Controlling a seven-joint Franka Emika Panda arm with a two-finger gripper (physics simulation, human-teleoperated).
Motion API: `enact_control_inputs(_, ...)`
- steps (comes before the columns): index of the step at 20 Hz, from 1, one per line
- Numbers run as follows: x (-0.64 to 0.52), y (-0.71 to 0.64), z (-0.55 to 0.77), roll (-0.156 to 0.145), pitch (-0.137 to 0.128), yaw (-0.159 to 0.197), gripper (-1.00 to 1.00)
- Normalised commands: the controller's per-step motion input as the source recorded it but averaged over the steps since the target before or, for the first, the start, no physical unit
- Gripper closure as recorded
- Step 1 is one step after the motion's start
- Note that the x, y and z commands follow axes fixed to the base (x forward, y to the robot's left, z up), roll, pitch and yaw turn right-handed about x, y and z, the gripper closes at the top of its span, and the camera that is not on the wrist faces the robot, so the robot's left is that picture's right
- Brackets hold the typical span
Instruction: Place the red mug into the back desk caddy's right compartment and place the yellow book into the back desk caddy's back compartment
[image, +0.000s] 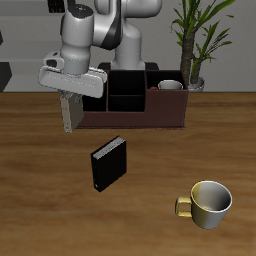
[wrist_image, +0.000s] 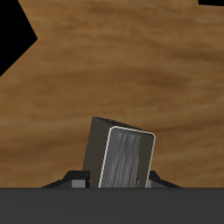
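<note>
My gripper (image: 69, 104) is shut on the yellow book (image: 68, 113), a thin grey-tan book hanging upright above the table beside one end of the back desk caddy (image: 150, 120). In the wrist view the yellow book (wrist_image: 128, 157) shows its pale striped page edges between my gripper's (wrist_image: 122, 180) fingers, with bare wood beyond it. The red mug (image: 170, 86) stands inside the caddy's right compartment, only its rim and upper part showing over the wall. The small middle sections look dark, and the arm partly hides the left compartment.
A black book (image: 108, 163) stands on the table in front of the caddy. A yellow-gold mug (image: 208, 203) sits near the table's front edge. A potted plant (image: 192, 40) rises behind the caddy's mug end.
</note>
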Motion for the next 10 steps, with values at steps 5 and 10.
enact_control_inputs(5, -0.12, 0.01, 0.47, -0.008, -0.043, 0.017, 1.0)
enact_control_inputs(10, -0.23, 0.09, 0.49, -0.007, -0.055, 0.009, 1.0)
